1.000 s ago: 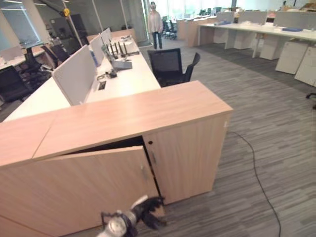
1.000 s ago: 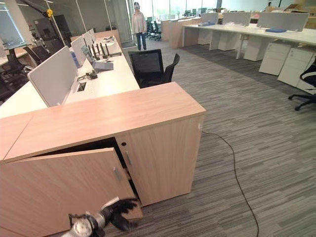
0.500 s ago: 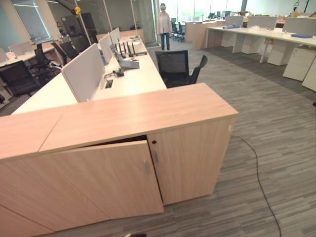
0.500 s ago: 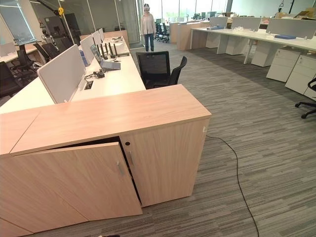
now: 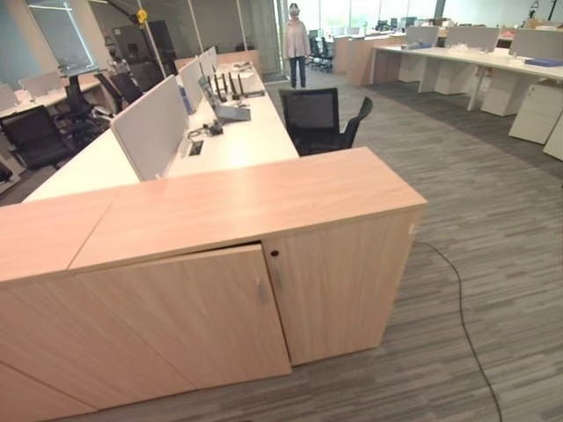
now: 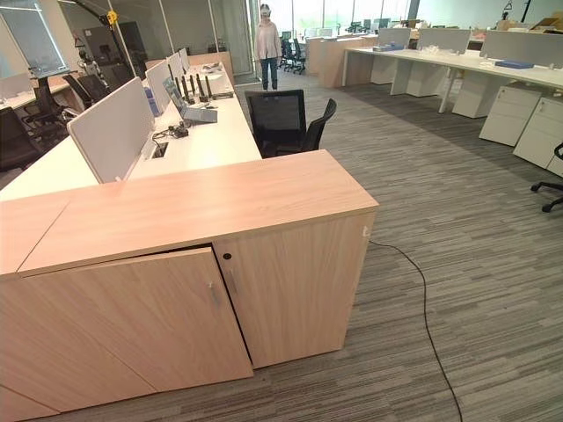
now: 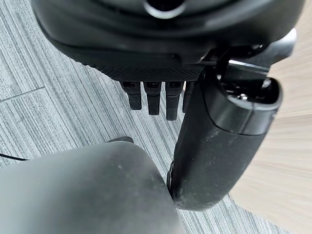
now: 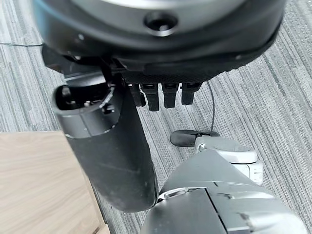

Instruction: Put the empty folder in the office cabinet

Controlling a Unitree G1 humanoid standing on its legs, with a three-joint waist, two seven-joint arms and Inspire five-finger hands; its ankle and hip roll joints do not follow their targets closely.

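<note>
We see no folder outside and judge it stowed in the cabinet (image 5: 334,264), whose door (image 5: 189,321) appears nearly closed, while the left robot hand (image 7: 156,97) and right robot hand (image 8: 163,95) hang relaxed, holding nothing.

One cabinet (image 5: 264,264), two doors, several black chairs (image 5: 317,119), one person (image 5: 296,40)

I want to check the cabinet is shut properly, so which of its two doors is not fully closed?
The left door: its right edge stands out from the cabinet front, with a dark gap along the top. The right door, beside the lock hole, sits flush.
</note>
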